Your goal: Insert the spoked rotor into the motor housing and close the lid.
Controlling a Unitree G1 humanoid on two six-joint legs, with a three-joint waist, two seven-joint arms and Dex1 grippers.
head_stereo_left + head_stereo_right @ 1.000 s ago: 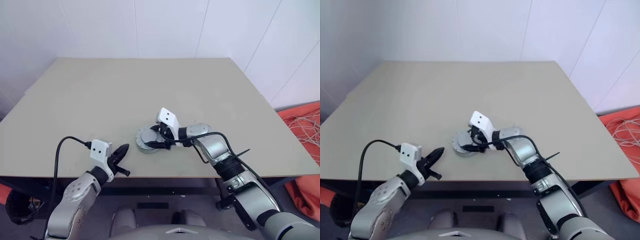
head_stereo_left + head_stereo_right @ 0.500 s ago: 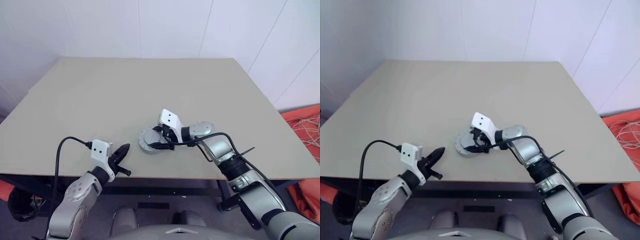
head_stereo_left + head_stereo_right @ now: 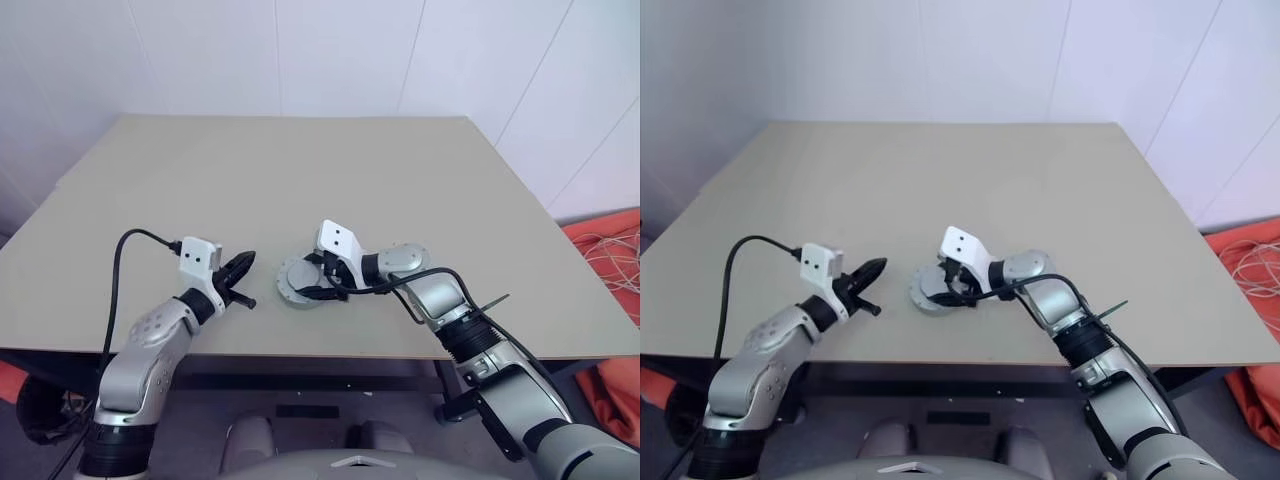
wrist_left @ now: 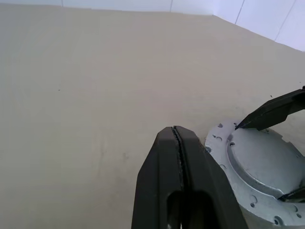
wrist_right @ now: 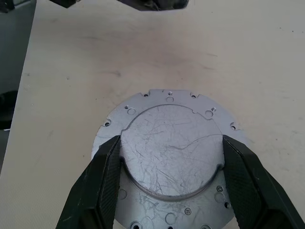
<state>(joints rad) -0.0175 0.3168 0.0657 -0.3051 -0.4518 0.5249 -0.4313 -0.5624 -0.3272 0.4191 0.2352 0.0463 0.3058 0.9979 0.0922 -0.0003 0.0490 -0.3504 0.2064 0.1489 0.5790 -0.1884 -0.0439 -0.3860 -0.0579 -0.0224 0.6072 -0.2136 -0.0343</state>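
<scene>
**Right tool straddles the round metal part; left tool pressed together beside it**

The right tool [image 5: 167, 164] stands spread wide, one black finger on each side of the raised round centre of a grey metal disc. In the right wrist view both fingers [image 5: 102, 186] sit right at the edge of that raised, scratched face, touching or very nearly so (whether they actually press on it I cannot tell). The part itself is the motor housing [image 3: 300, 283], seen here as a flanged round piece with small holes around its rim, lying flat on the tabletop [image 3: 300, 180] near the front edge and a little right of centre. Its windings and the rotor cannot be made out; the top face is closed and smooth.

The left tool [image 3: 238, 272] has its two fingers pressed together with nothing between them. It hangs just above the tabletop, pointing toward the housing from the robot's left, near it but apart. In the left wrist view the tips [image 4: 176, 136] sit just beside the housing's flange.

The tabletop is a plain beige slab. Behind it stand white panelled walls [image 3: 330, 50]. At the far right, on the floor, lies orange cloth [image 3: 610, 250] with pale cables on it.
</scene>
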